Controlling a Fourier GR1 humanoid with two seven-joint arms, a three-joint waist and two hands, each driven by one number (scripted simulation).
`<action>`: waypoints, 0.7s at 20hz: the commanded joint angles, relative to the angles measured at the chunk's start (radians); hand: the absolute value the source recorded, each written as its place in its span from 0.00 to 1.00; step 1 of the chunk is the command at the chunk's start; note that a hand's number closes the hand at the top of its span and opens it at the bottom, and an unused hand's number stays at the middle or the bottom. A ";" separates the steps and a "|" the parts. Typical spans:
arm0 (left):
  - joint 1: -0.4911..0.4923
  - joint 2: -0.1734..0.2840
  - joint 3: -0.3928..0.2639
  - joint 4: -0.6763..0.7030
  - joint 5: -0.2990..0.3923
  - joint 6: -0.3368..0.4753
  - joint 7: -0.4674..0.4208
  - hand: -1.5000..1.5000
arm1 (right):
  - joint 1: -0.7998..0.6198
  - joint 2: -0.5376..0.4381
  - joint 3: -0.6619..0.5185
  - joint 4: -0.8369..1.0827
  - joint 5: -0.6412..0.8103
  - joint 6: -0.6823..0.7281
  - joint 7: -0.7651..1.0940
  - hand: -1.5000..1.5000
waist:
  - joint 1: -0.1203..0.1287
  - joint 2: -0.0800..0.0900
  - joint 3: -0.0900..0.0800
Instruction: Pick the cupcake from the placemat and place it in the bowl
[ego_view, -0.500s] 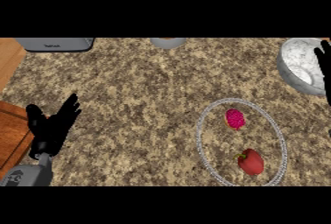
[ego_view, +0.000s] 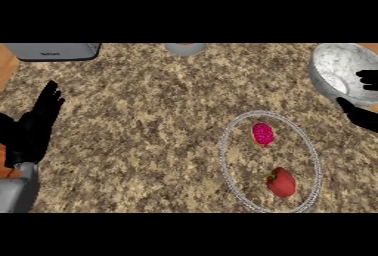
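Cupcake (ego_view: 262, 134) sits untouched on the placemat (ego_view: 230, 150) beside a red fruit (ego_view: 281, 182); right hand (ego_view: 362, 114), fingers apart and empty, hovers by the bowl (ego_view: 325, 75); left hand (ego_view: 35, 127) rests open, likely idle.

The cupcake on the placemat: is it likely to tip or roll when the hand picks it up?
The cupcake looks small and rounded, taller than wide, so it could well tip if nudged sideways. It stands free on the placemat, apart from the red item, so nothing would likely stop it rolling.
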 joint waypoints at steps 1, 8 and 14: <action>0.022 0.013 0.009 -0.055 -0.018 0.023 -0.015 0.50 | 0.150 0.034 0.060 -0.026 0.192 -0.243 0.127 0.00 | -0.016 -0.017 0.007; 0.023 -0.004 0.008 -0.074 -0.034 0.040 -0.012 0.50 | 0.374 0.100 0.312 -0.394 0.570 -0.428 0.401 0.00 | -0.001 -0.004 0.008; 0.010 -0.041 -0.015 -0.062 -0.067 0.036 -0.022 0.50 | 0.360 0.079 0.270 -0.636 0.798 -0.260 0.795 0.00 | 0.023 0.006 0.010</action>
